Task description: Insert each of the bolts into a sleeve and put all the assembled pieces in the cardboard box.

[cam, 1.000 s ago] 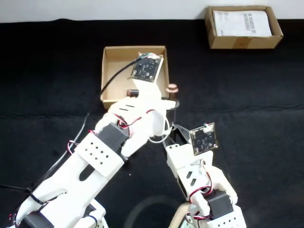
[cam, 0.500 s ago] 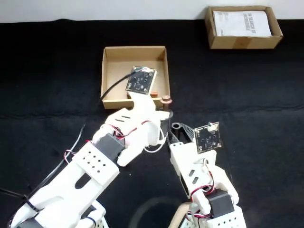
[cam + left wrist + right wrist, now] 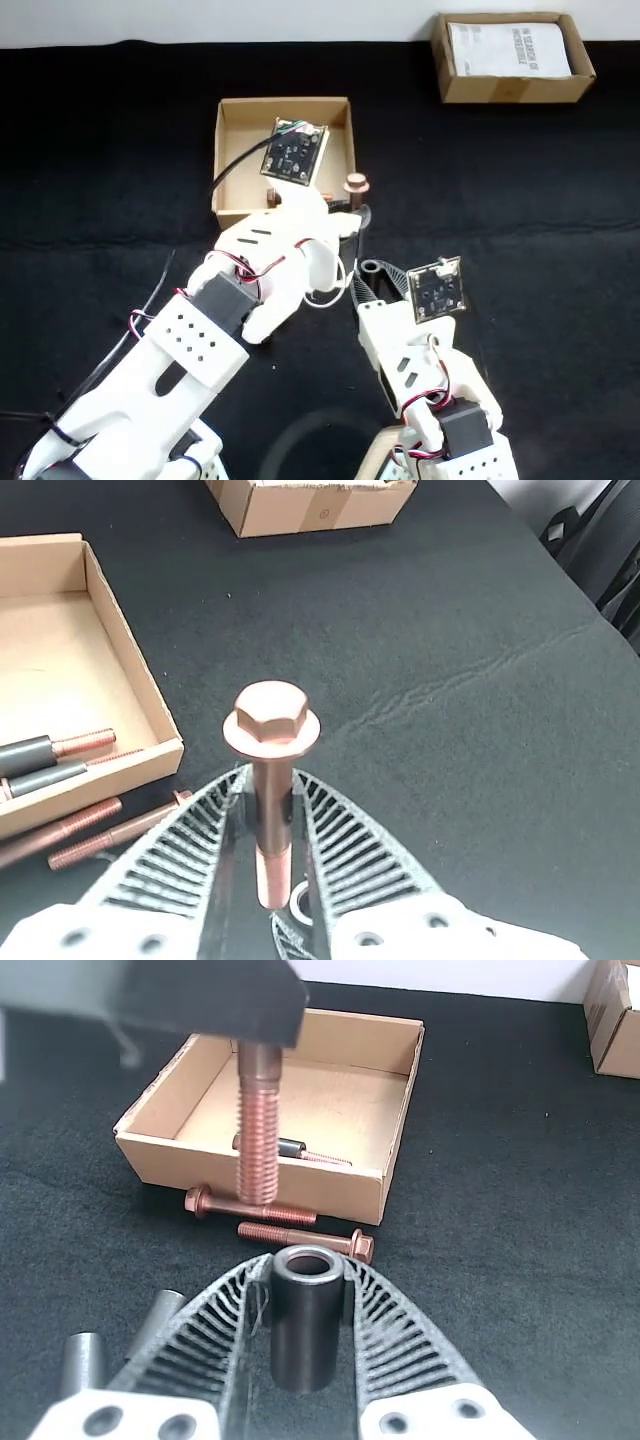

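My left gripper is shut on a copper bolt, held upright with its hex head up. In the high view that bolt stands just right of the cardboard box. My right gripper is shut on a dark sleeve, upright with its bore facing up. The bolt's threaded end hangs a little beyond and above the sleeve, not inside it. In the high view the sleeve sits just nearer than the bolt. The box holds two assembled pieces.
Two loose bolts lie on the black cloth in front of the box. Spare sleeves lie beside my right gripper. A second cardboard box with a paper in it sits at the back right.
My left arm drew the bolt toward the near side, then carried it back away to about where it was. The right arm shifted slightly, bringing the sleeve into sight.
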